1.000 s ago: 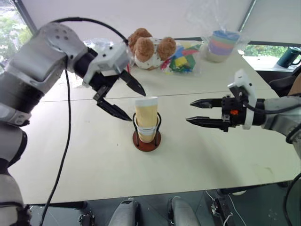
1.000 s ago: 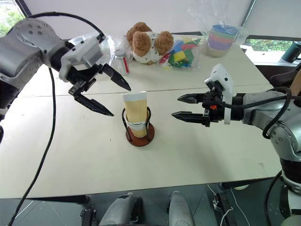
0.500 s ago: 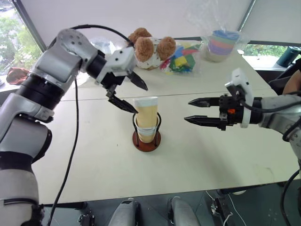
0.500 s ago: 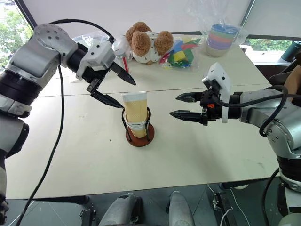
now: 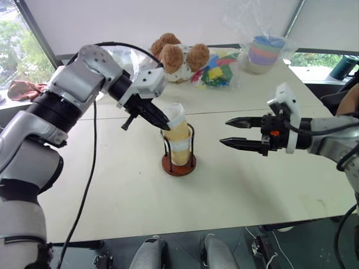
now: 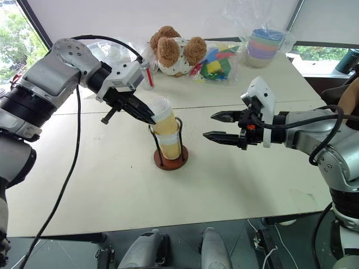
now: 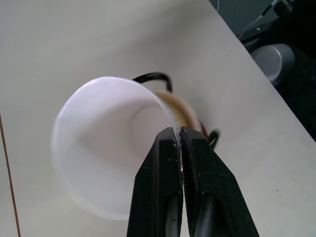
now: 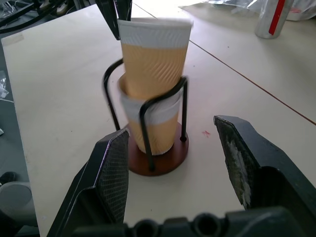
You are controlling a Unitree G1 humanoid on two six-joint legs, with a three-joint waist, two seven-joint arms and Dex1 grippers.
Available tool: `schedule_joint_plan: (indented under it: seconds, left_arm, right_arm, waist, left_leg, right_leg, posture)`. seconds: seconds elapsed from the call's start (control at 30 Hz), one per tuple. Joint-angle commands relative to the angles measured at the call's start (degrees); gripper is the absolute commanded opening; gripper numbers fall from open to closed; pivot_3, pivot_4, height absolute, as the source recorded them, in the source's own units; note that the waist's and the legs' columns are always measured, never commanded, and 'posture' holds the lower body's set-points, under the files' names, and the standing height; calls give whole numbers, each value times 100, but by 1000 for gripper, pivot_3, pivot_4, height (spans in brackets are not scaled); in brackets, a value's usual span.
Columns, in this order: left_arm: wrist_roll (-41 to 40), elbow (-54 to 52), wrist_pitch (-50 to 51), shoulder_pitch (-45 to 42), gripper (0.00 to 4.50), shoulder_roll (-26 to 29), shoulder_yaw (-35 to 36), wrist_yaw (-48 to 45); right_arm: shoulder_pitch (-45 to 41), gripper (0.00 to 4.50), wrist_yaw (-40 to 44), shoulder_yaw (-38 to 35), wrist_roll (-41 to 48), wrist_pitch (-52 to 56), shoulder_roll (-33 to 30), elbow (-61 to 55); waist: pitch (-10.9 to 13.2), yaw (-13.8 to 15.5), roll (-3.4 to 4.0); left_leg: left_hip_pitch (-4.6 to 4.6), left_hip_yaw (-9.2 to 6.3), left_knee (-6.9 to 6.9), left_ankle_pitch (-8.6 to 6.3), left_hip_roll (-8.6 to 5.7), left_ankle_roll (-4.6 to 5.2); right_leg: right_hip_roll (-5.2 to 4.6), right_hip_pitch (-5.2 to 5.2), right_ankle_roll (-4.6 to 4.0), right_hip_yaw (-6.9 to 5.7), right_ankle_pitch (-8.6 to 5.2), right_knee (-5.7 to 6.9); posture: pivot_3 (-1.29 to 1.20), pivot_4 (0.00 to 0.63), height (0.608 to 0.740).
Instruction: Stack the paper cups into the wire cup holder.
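Working over the bench (image 5: 112,185), I see my left end effector (image 5: 164,123) pinching the top paper cup's (image 5: 175,115) rim, tilting the stack in the wire cup holder (image 5: 179,163) mid-bench. My right end effector (image 5: 234,132) hovers nearby, fingers spread, holding nothing.

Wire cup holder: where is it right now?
The wire cup holder stands mid-table between the left gripper and right gripper, with nested paper cups inside.
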Motion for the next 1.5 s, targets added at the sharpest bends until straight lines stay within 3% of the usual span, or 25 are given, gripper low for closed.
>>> schedule_joint_plan:
  seconds: [0.03,0.27,0.57,0.67,0.8,0.87,0.97,1.1,1.2,1.27,1.5]
  left_arm:
    - [-83,-56,-85,-354,88,60,112,-18]
    - [-482,-756,44,-401,88,441,-251,-18]
    - [-471,-867,-238,-446,88,465,-534,-18]
    - [-414,-679,-318,-510,877,385,-470,-18]
    - [152,234,-375,-565,2879,-77,598,156]
    - [404,316,-261,-319,3823,41,1115,420]
    - [383,-217,407,535,3823,485,1975,1023]
    - [-66,-1728,1481,2728,3823,882,3772,2920]
    - [-300,-3199,2067,4670,3823,626,5264,4500]
    - [-327,-4008,2332,5647,3823,379,5895,5165]
    - [242,-5559,2436,7942,3823,-817,6737,6915]
  right_arm:
    - [-37,2967,-8,-234,47,-98,21,-129]
    - [-25,2967,2,-204,-20,-180,81,-76]
    - [47,2967,-49,-301,48,-218,124,-104]
    - [113,2967,-52,-336,46,-230,121,-121]
    - [294,2967,-44,-378,-12,-262,88,-146]
    - [405,2967,-63,-408,-98,-322,85,-85]
    - [552,2967,-112,-422,-364,-638,185,204]
    - [650,2967,-257,-549,-571,-1089,641,982]
    - [800,2967,-404,-587,-821,-1408,954,1493]
    - [884,2967,-411,-642,-877,-1568,1138,1760]
    - [759,2967,-431,-807,-995,-2232,1829,2742]
  waist:
    - [0,0,0]
    - [0,-7,0]
    - [0,-6,0]
    - [0,0,0]
    - [0,25,0]
    - [0,-6,0]
    - [-8,-88,14]
    - [-11,-167,19]
    - [-10,-147,17]
    - [-9,-57,15]
    - [-15,142,19]
  left_leg:
    - [0,0,0,0,0,0]
    - [0,-1,-1,0,1,0]
    - [0,0,1,0,0,0]
    - [0,0,1,0,0,0]
    - [0,1,3,0,-2,0]
    - [0,2,4,0,-2,1]
    - [9,4,-8,-5,0,9]
    - [16,-8,-12,-7,4,13]
    - [12,-12,-8,0,3,-1]
    - [7,-13,-8,4,1,-10]
    - [14,-17,-10,10,-12,-27]
  right_leg:
    - [0,0,0,0,0,0]
    - [0,-1,0,1,0,0]
    - [0,0,0,1,0,0]
    - [0,0,0,1,0,0]
    - [0,3,0,-1,0,-2]
    - [0,3,0,-1,0,-2]
    - [1,0,1,3,-1,2]
    - [7,-6,1,11,-1,7]
    - [0,-3,1,15,0,11]
    - [-4,-4,1,20,1,9]
    - [-20,5,-7,22,5,-6]
  posture:
    - [0,150,740]
    - [0,150,740]
    - [0,150,740]
    - [0,150,740]
    - [0,150,740]
    - [0,150,740]
    - [0,150,740]
    - [0,150,740]
    - [0,150,740]
    - [0,150,740]
    - [0,150,740]
